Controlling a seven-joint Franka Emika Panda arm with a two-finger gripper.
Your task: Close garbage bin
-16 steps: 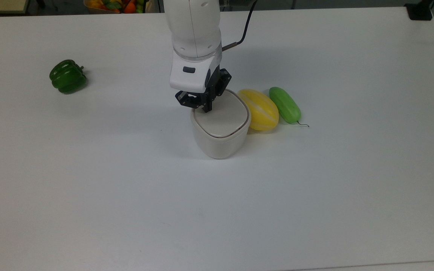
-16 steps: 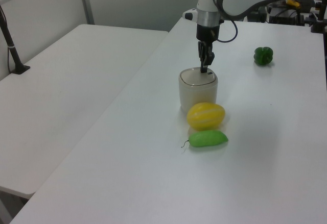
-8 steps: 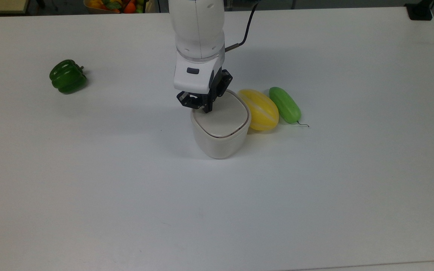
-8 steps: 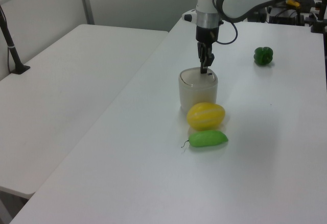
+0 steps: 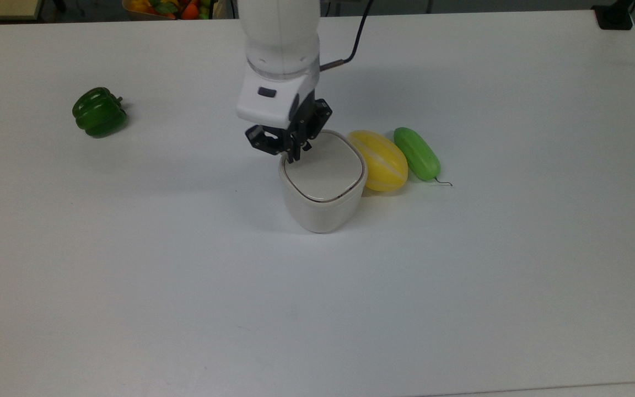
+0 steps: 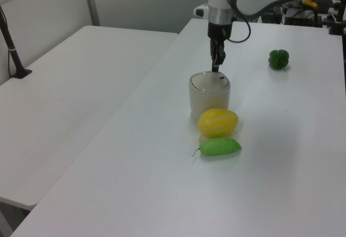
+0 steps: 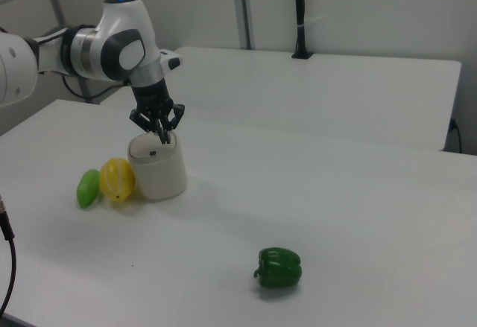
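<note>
Above the closed garbage bin (image 5: 323, 190) hangs the gripper (image 5: 293, 159), fingers pressed together, grasping nothing

Smooth and shiny things

The garbage bin (image 5: 323, 207) looks like smooth matt plastic; the green pepper (image 5: 99, 112) is glossy; the bench (image 5: 461, 275) is smooth.

gripper (image 6: 215, 67) above lidded garbage bin (image 6: 209, 95)

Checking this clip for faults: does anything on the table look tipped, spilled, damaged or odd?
Nothing stands out. The garbage bin stands upright with its lid flat, the yellow melon and green cucumber lie beside it, the green pepper sits apart, and the tool is above the bin's rim.
</note>
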